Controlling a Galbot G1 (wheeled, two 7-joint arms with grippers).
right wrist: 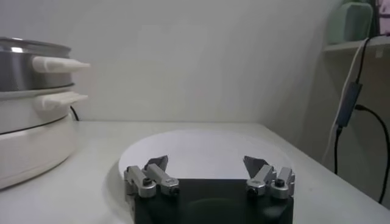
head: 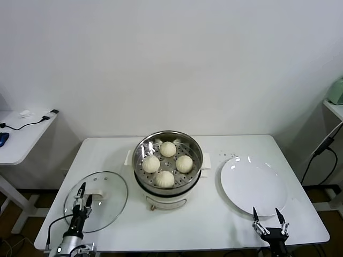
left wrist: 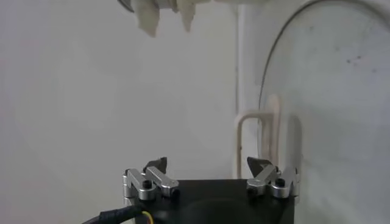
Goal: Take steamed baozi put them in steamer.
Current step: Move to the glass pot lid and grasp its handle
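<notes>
Several cream-white baozi (head: 168, 149) (head: 151, 164) (head: 184, 163) (head: 164, 179) lie on the perforated tray inside the shiny steel steamer (head: 143, 148) at the table's middle; the steamer's side also shows in the right wrist view (right wrist: 24, 67). My left gripper (head: 83, 194) is open and empty, low at the front left over the glass lid (head: 110, 187). My right gripper (head: 268, 216) is open and empty at the front right, just before the white plate (head: 252, 184). In the right wrist view my right gripper (right wrist: 206, 162) points at the plate (right wrist: 201, 146), which holds nothing.
The glass lid with its handle (left wrist: 253, 131) lies flat on the table's front left. A side table with cables (head: 24, 126) stands at the far left. A shelf and hanging cable (head: 324, 144) are at the right. The table edge runs close to both grippers.
</notes>
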